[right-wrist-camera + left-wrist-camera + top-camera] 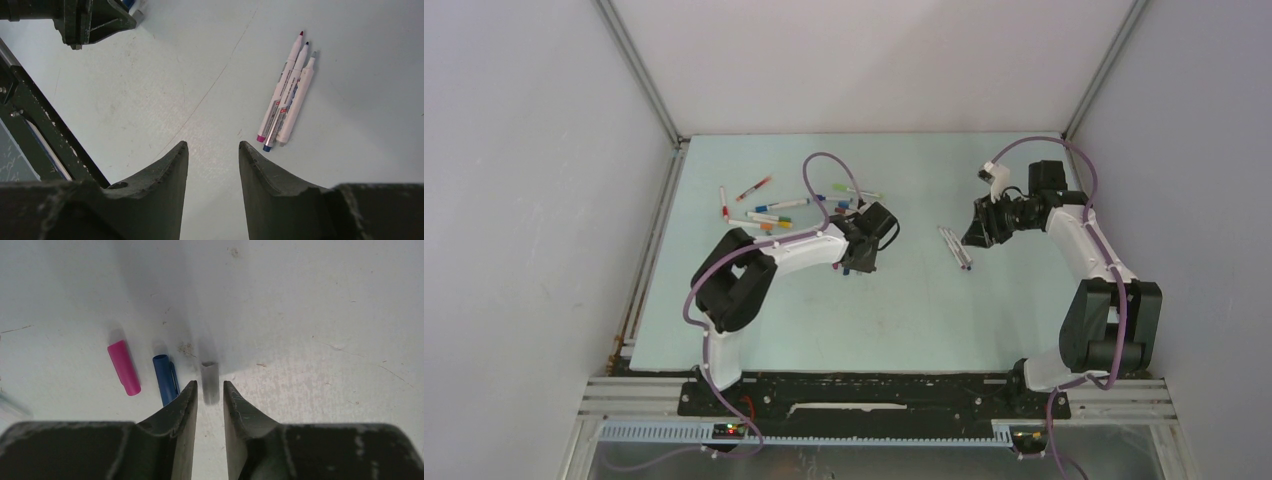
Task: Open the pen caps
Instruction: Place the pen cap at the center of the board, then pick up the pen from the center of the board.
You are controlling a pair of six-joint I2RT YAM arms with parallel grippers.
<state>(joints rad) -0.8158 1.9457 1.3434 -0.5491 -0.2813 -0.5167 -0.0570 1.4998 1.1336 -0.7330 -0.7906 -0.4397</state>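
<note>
In the left wrist view three loose pen caps lie on the table: a pink cap, a blue cap and a blurred grey cap. My left gripper points down at the grey cap. Its jaws stand a little apart, with a narrow gap on each side of that cap, so it is not gripped. Three uncapped pens lie side by side, just left of my right gripper in the top view. My right gripper is open with nothing between its fingers. Several capped pens lie scattered at the back left.
The left arm's gripper hangs low over the table's middle. The table is pale green, with white walls on three sides. The left gripper body shows at the upper left of the right wrist view.
</note>
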